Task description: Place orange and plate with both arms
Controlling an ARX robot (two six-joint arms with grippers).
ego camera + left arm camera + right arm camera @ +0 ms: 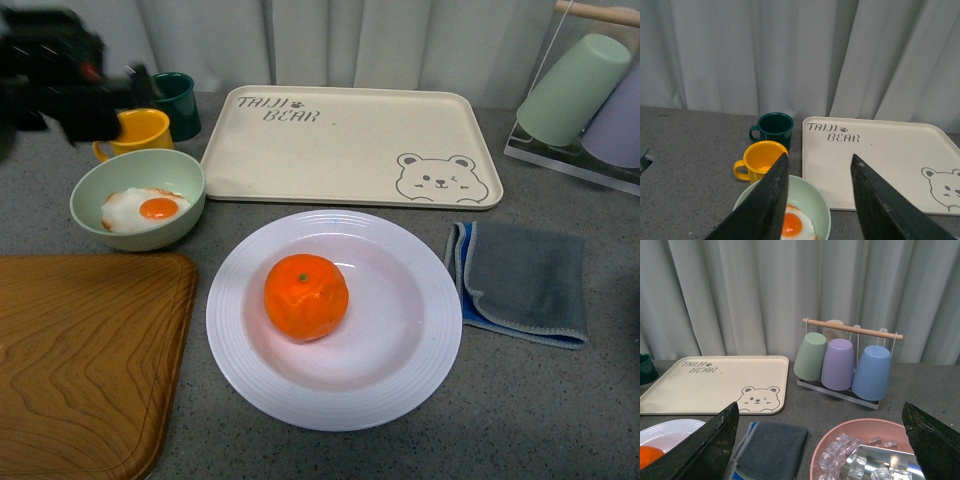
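Note:
The orange (306, 297) sits in the middle of the white plate (410, 370) on the grey table, in front of the cream bear tray. A sliver of the orange (649, 456) and the plate's rim (675, 427) show in the right wrist view. My left gripper (818, 165) is open and empty, raised at the far left above the green bowl; in the front view it is a dark blur (60, 80). My right gripper (820, 415) is open wide and empty, above a pink bowl, outside the front view.
Cream bear tray (350, 145) behind the plate. Green bowl (140, 200) with fried egg, yellow mug (140, 130), dark green mug (180, 100) at left. Wooden board (80, 350) front left. Grey cloth (525, 280) right. Cup rack (845, 360). Pink bowl of ice (865, 452).

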